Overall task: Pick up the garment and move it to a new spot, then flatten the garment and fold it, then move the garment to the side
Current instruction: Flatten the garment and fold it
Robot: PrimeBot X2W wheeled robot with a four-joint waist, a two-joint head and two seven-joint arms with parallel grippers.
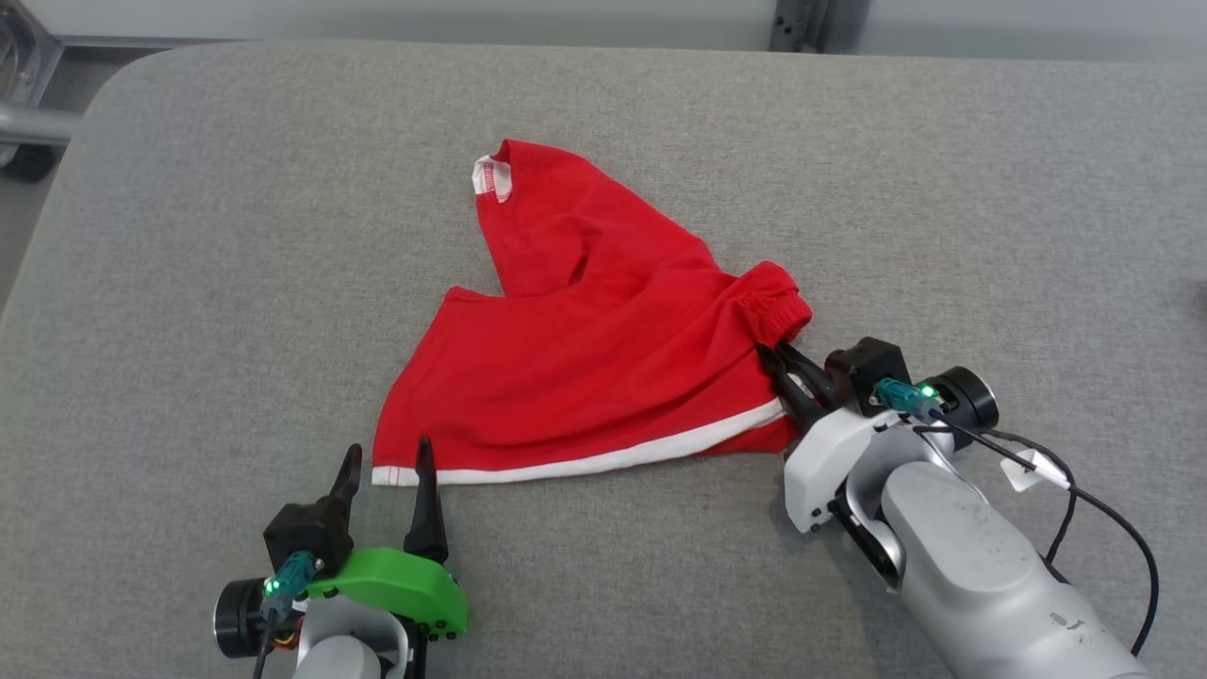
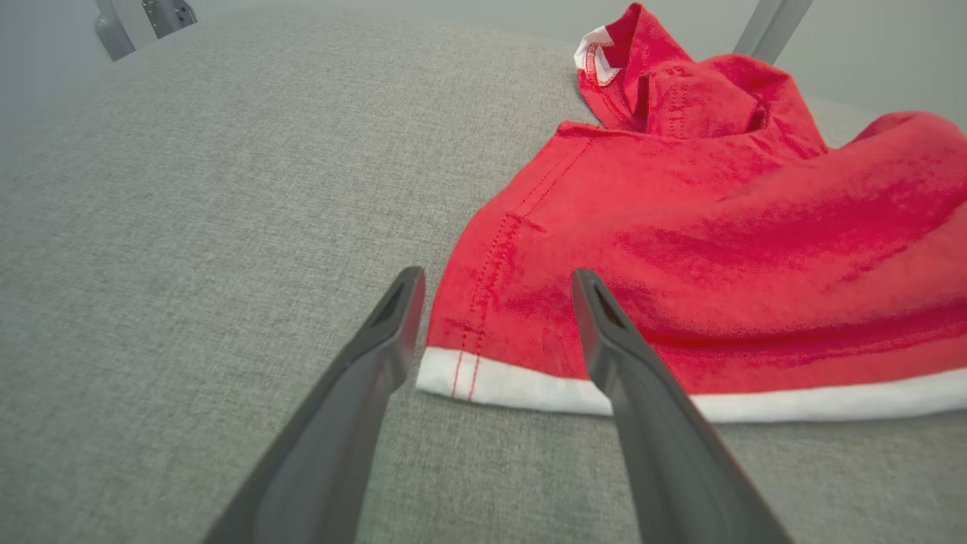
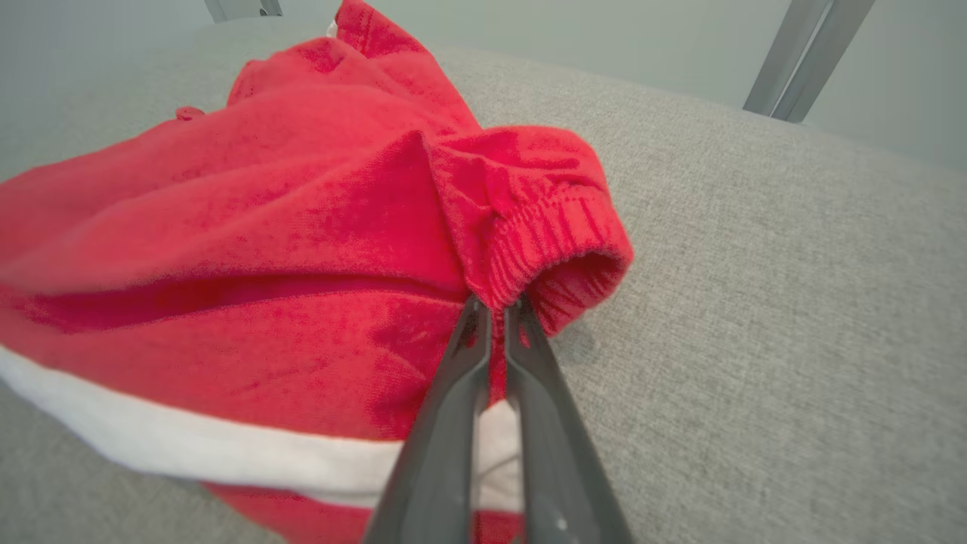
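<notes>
The garment (image 1: pixel 603 349) is a red piece with a white hem band, lying crumpled in the middle of the grey padded table (image 1: pixel 207 283). My right gripper (image 1: pixel 775 363) is shut on the garment's right edge, just below the gathered elastic cuff (image 3: pixel 551 242); red cloth is pinched between the fingers (image 3: pixel 446 393). My left gripper (image 1: pixel 387 457) stands open at the garment's near left corner (image 2: pixel 453 370), one finger on each side of that white-hemmed corner, not closed on it. The garment (image 2: pixel 718 227) rises in folds towards the right gripper.
The grey table runs wide on every side of the garment. A metal frame part (image 1: pixel 24 113) shows past the far left corner, and a grey post (image 3: pixel 808 57) stands beyond the far edge. A black cable (image 1: pixel 1084 509) loops beside my right forearm.
</notes>
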